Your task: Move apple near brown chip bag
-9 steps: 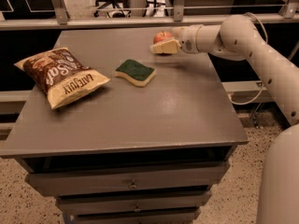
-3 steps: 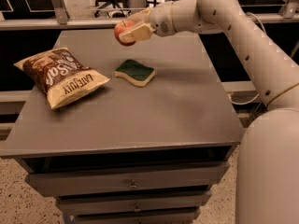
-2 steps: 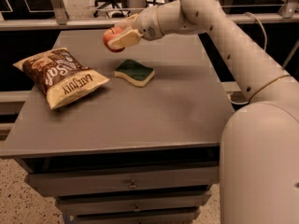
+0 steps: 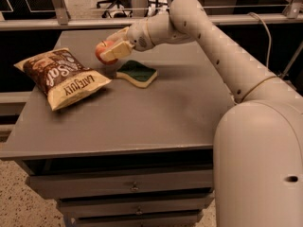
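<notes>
Hand [image 4: 111, 45] grips the apple [image 4: 100, 52] tight over the desk [image 4: 142, 117]!
Held low between the brown chip bag [image 4: 61, 77] and sponge [image 4: 137, 73], seemingly for a gentle set-down.

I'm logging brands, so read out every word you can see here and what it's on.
"LATE JULY": dark print on the cream end of the brown chip bag.
"Sal": white script on its brown part; the rest is unreadable.
None on the apple, the sponge, or the gripper holding the apple close to the bag.

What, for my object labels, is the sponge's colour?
The sponge is dark green over yellow, in the camera view; the tool holds the apple close beside it.
</notes>
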